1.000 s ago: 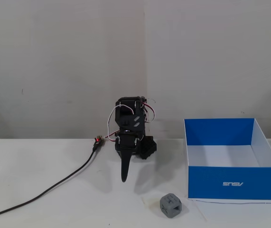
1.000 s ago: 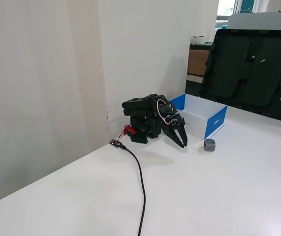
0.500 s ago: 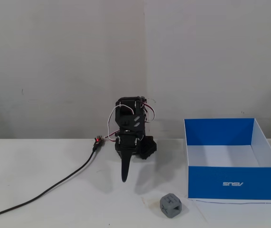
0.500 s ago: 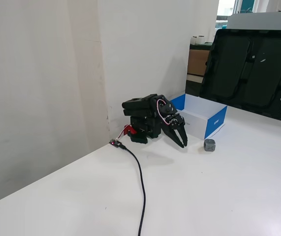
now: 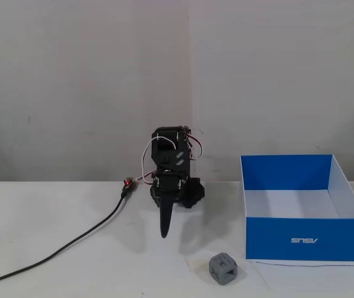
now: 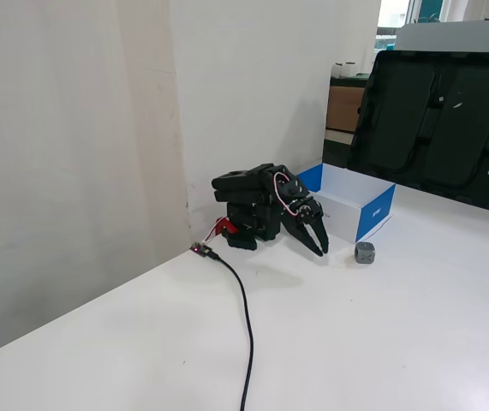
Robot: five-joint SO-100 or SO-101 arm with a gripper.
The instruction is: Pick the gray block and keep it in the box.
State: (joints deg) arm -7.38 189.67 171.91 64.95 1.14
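The gray block (image 5: 223,268) (image 6: 365,253) is a small cube with recessed faces, resting on the white table just off the front left corner of the box. The box (image 5: 276,239) (image 6: 372,210) is bright blue outside with a white logo and a white floor, and nothing shows inside it. The black arm is folded low against the wall. Its gripper (image 5: 164,234) (image 6: 321,251) points down at the table with the fingers together and nothing held. It hangs left of and behind the block in one fixed view, a short gap away.
A black cable (image 5: 71,247) (image 6: 246,317) runs from the arm's base across the table toward the front left. Large dark panels (image 6: 437,111) stand beyond the table's far edge. A wall stands close behind the arm.
The gripper has shifted very slightly at the wrist. The block and the box have not moved.
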